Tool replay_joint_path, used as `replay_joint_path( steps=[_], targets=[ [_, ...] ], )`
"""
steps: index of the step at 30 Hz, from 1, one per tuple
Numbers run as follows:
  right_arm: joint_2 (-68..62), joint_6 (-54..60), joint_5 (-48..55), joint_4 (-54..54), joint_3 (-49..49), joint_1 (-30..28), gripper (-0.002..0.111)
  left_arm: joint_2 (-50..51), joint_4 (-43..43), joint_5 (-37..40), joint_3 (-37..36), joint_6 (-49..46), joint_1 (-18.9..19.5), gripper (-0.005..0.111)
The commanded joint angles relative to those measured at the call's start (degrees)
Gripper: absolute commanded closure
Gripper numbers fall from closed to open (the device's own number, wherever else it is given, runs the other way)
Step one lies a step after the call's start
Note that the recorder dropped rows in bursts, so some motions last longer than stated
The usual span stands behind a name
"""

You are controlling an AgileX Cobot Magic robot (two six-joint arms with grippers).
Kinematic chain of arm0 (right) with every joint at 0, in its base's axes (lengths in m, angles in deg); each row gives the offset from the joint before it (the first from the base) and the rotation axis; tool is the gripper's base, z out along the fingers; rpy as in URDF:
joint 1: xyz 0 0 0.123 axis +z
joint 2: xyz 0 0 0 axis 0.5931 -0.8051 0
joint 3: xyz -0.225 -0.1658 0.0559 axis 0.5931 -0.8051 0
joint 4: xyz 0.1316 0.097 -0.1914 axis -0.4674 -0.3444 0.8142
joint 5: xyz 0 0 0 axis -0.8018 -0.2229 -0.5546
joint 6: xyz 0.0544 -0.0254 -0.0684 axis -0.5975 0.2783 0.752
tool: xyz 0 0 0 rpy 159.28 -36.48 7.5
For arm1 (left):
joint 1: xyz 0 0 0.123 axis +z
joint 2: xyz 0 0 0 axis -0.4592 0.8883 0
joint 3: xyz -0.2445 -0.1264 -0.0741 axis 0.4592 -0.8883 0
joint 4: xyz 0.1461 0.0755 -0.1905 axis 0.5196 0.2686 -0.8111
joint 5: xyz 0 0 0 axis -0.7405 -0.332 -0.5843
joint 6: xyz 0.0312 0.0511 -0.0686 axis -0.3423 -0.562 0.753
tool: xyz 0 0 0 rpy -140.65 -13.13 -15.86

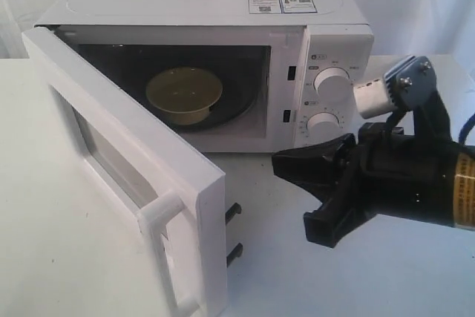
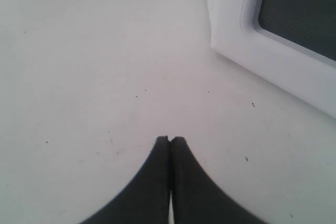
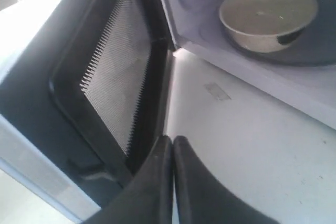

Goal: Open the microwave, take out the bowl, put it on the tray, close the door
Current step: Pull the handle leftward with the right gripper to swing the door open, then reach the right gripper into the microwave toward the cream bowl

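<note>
The white microwave stands at the back with its door partly open, hinged at the left, bar handle facing front. The cream bowl sits inside on the turntable, also seen in the right wrist view as the bowl in the cavity. My right gripper hangs in front of the opening, right of the door's free edge, shut and empty. My left gripper is shut and empty over bare table, near the door's outer face. No tray is in view.
Two round knobs sit on the panel right of the cavity. The door's inner mesh window lies close beside my right fingers. Door latch hooks stick out from its free edge. White tabletop spreads in front.
</note>
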Motion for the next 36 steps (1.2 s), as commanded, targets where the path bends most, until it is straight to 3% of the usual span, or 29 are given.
replay_joint_path(
  steps=[1,8,16,21,27,30,32,36],
  targets=[
    [-4.67,13.16,-8.29,-10.91,-0.30,0.09,0.108,-0.29,0.00,0.15,-0.28,-0.18,0.15,0.107],
    [-10.59,15.06,-26.07,-11.63,-0.30,0.83,0.108,-0.29,0.00,0.15,-0.28,-0.18,0.15,0.107],
    [-12.51,21.61,-25.52,-17.57,-0.30,11.29,0.108,-0.29,0.00,0.15,-0.28,-0.18,0.15,0.107],
    [-12.51,26.39,-17.47,-19.08,0.80,18.85,0.108,-0.29,0.00,0.15,-0.28,-0.18,0.15,0.107],
    [-12.64,34.20,13.59,-18.44,6.69,28.07,0.108,-0.29,0.00,0.15,-0.28,-0.18,0.15,0.107],
    [-13.65,37.34,24.84,-16.09,10.58,30.30,0.108,-0.29,0.00,0.15,-0.28,-0.18,0.15,0.107],
    [-15.14,40.35,26.84,-12.97,12.79,30.45,0.107,-0.29,0.00,0.15,-0.28,-0.18,0.15,0.107],
    [-20.04,47.85,31.02,-6.33,17.27,30.45,0.093,-0.29,0.00,0.15,-0.28,-0.18,0.15,0.107]
  ],
)
